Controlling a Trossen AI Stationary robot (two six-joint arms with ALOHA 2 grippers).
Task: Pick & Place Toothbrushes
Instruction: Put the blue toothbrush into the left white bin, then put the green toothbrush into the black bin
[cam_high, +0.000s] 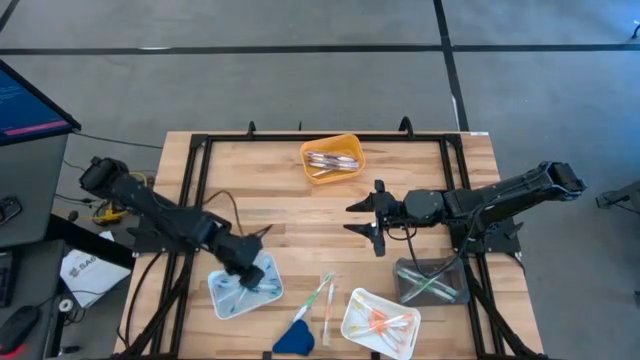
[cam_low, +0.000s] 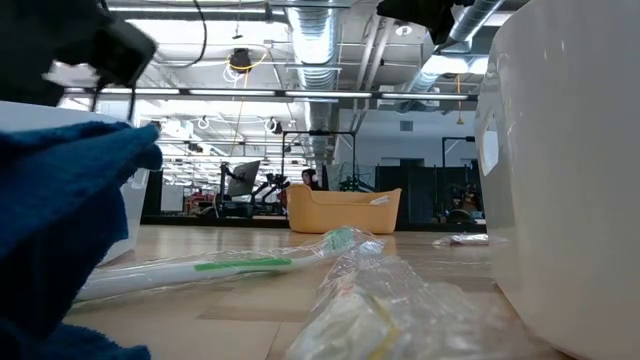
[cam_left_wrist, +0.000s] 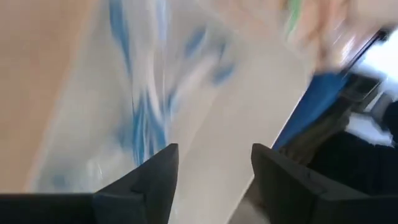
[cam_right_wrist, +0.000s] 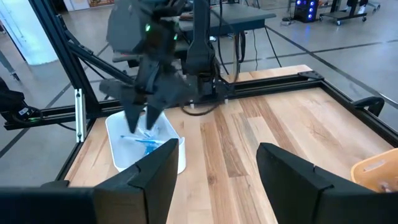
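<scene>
My left gripper (cam_high: 250, 272) hangs open over the pale tray (cam_high: 268, 290) at the near left; blue toothbrushes (cam_left_wrist: 140, 118) lie in that tray below its fingers (cam_left_wrist: 155, 177), and nothing is between them. My right gripper (cam_high: 365, 215) waits open above the table's middle, pointing toward the left arm (cam_right_wrist: 146, 106). Two loose toothbrushes (cam_high: 322, 295), one green (cam_low: 240, 263), lie flat on the wood near the front edge. More toothbrushes lie in the yellow tray (cam_high: 345, 145), the clear tray (cam_high: 405, 270) and the white tray (cam_high: 352, 305).
A dark-blue wedge-shaped object (cam_high: 293, 338) lies at the front edge beside the loose toothbrushes. A black frame (cam_high: 190, 180) runs round the table. Bare wood shows between the yellow tray and the front trays.
</scene>
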